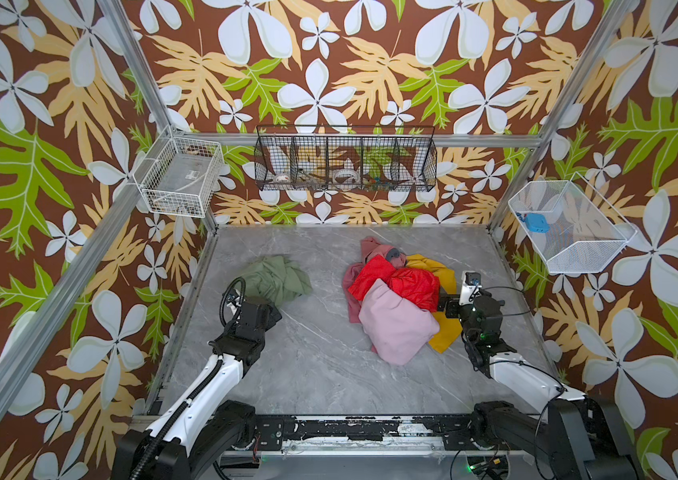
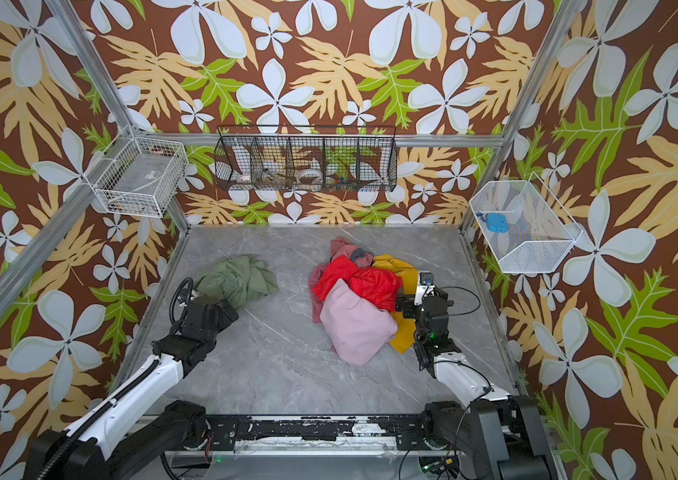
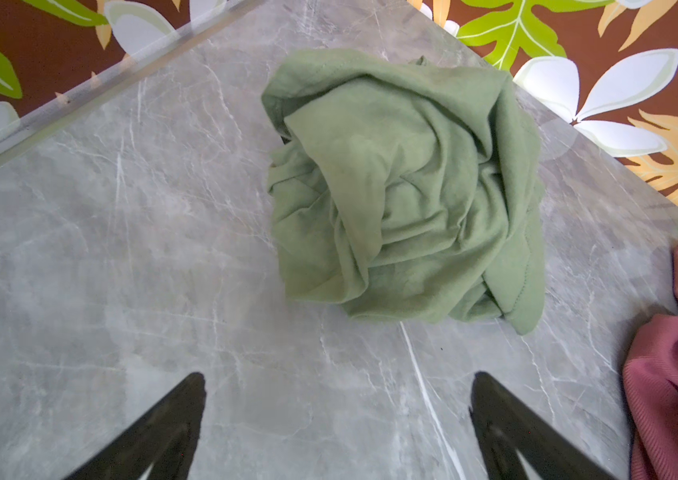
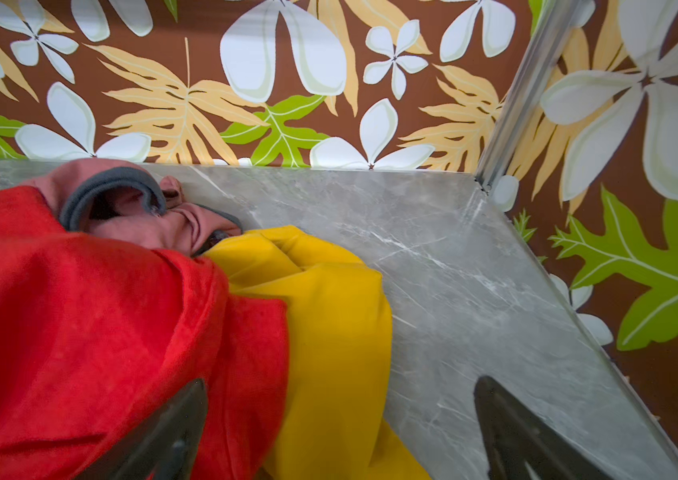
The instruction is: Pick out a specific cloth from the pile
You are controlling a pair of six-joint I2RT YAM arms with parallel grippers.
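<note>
The cloth (image 1: 277, 278) (image 2: 242, 277), sage green and crumpled, lies alone on the grey table's left side, apart from the pile (image 1: 395, 299) (image 2: 358, 299). In the left wrist view the cloth (image 3: 404, 199) sits ahead of my left gripper (image 3: 339, 380), which is open over bare table and touches nothing. In both top views the left gripper (image 1: 276, 312) (image 2: 231, 311) hangs at the cloth's near edge. My right gripper (image 1: 447, 305) (image 4: 339, 386) is open at the pile's right side, one finger over the red cloth (image 4: 80, 311), with the yellow cloth (image 4: 329, 311) between the jaws.
The pale pink cloth (image 1: 395, 328) tops the pile's near side; a dusty rose one (image 1: 374, 247) lies at its far end. Wire baskets hang on the walls: white (image 1: 181, 176), black (image 1: 345, 160), white (image 1: 570, 226). Metal frame posts stand at the table's corners.
</note>
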